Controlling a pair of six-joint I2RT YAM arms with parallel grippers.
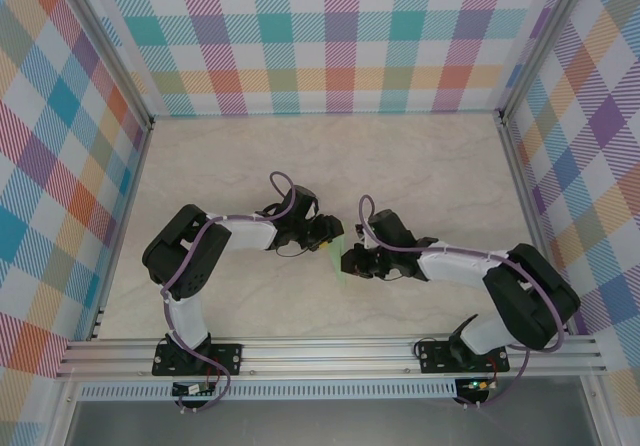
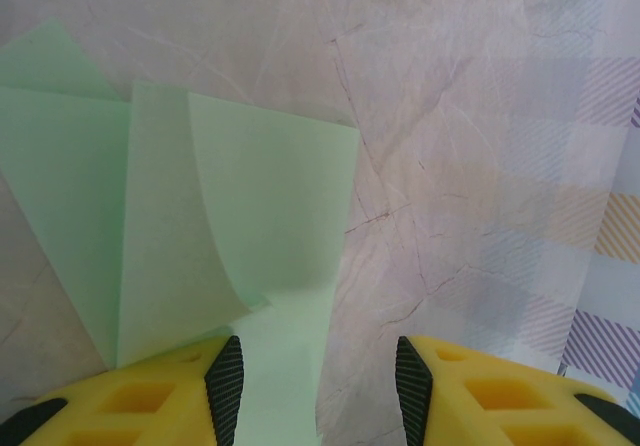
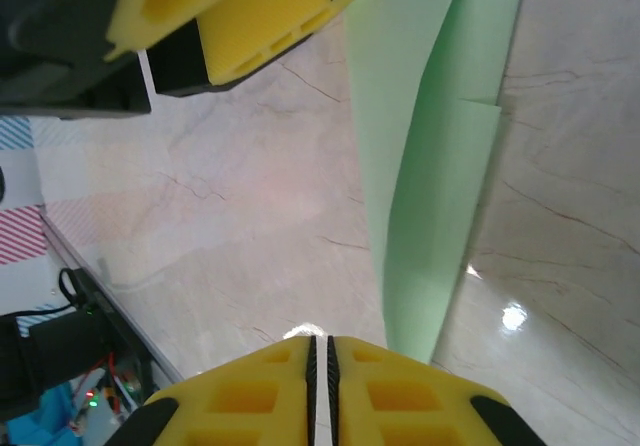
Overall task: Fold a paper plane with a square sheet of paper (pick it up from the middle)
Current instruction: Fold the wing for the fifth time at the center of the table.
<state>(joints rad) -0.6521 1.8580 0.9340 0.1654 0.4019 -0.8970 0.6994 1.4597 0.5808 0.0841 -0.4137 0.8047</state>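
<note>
From above, the two arms meet over the middle of the counter (image 1: 420,166). The left gripper (image 1: 328,234) and right gripper (image 1: 350,262) are almost nose to nose, with a sliver of pale green paper (image 1: 338,257) showing between them.

In the left wrist view the paper (image 2: 250,216) is partly folded and lies on the counter in overlapping layers. The top layer curls up instead of lying flat. A narrow tongue of paper runs down between the left gripper's fingers, close against the one on the left of the view. Those jaws stand apart and grip nothing.

The right wrist view shows the right gripper (image 3: 320,386) closed, pads together, and I see no paper between them. The paper's (image 3: 430,166) pointed end sits just beside it, and the long folded strip runs away toward the left gripper's fingers (image 3: 230,16) at the top.

My read is that a crease is being set. To do it well, I'd pin the paper with one gripper and use the closed right gripper as a blunt tip. It should press down on the curled layer and slide slowly along the fold line, so the thin sheet doesn't skid or buckle.
</note>
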